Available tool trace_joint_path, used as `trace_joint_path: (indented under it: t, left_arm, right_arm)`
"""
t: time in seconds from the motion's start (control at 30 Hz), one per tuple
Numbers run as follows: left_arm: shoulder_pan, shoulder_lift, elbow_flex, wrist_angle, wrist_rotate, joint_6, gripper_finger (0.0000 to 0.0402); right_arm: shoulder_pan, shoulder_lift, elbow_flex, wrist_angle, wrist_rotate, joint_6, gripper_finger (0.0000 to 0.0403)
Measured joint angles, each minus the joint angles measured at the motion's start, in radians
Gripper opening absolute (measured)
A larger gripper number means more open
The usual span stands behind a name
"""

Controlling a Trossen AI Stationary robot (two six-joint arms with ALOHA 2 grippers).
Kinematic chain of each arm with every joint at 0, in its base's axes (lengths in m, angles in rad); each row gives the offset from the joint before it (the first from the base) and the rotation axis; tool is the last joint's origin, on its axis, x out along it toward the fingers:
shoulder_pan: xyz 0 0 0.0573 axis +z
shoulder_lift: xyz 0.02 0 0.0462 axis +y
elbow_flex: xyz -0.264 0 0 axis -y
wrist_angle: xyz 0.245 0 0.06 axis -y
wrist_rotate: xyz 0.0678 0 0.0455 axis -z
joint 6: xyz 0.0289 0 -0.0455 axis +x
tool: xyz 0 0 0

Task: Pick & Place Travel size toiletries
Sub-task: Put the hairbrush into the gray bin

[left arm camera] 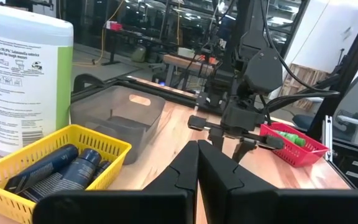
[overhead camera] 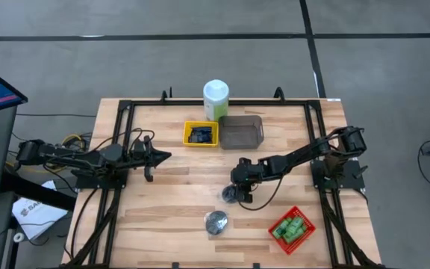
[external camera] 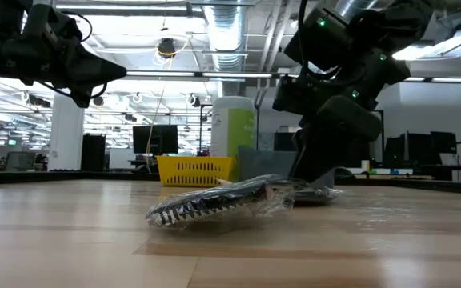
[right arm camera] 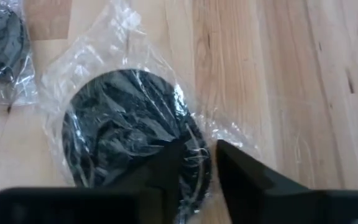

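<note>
I have the right gripper [right arm camera: 197, 165] low over the wrapped disc [right arm camera: 126, 134], fingers narrowly parted to pinch its edge; the left gripper [overhead camera: 155, 157] waits, pressed together.

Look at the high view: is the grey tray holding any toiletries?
No. The grey tray is bare inside, while the dark blue tubes lie in the yellow tray beside it.

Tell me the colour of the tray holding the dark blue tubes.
Yellow. The tray with the blue tubes shows best in the left wrist view.
</note>
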Motion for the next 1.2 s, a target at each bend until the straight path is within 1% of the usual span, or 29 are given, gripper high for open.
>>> trace_joint_path:
  t: [0.17,0.23,0.37,0.57,0.63,0.87,1.03,1.2]
  left_arm:
    - [0.000,0.000,0.000,0.000,0.000,0.000,0.0000]
    - [0.000,0.000,0.000,0.000,0.000,0.000,0.0000]
    - [0.000,0.000,0.000,0.000,0.000,0.000,0.0000]
    - [0.000,0.000,0.000,0.001,0.000,0.000,0.0000]
    - [0.000,0.000,0.000,0.001,0.000,0.000,0.0000]
    - [0.000,0.000,0.000,0.002,0.000,0.000,0.0000]
    - [0.000,0.000,0.000,0.003,0.000,0.000,0.0000]
    - [0.000,0.000,0.000,0.005,0.000,0.000,0.0000]
  right_arm:
    - [0.000,0.001,0.000,-0.002,-0.004,0.006,0.0019]
    - [0.000,0.001,-0.001,-0.003,-0.004,0.007,0.0006]
    - [-0.003,0.002,0.005,-0.010,-0.003,0.007,0.0004]
    - [-0.006,0.010,0.070,-0.043,0.002,-0.031,0.0000]
    - [-0.011,0.009,0.104,-0.045,0.002,-0.041,0.0000]
    - [-0.037,0.007,0.227,-0.172,0.002,-0.114,0.0000]
    - [-0.069,0.007,0.317,-0.241,-0.001,-0.191,0.0000]
    - [-0.111,0.007,0.420,-0.323,-0.025,-0.264,0.0000]
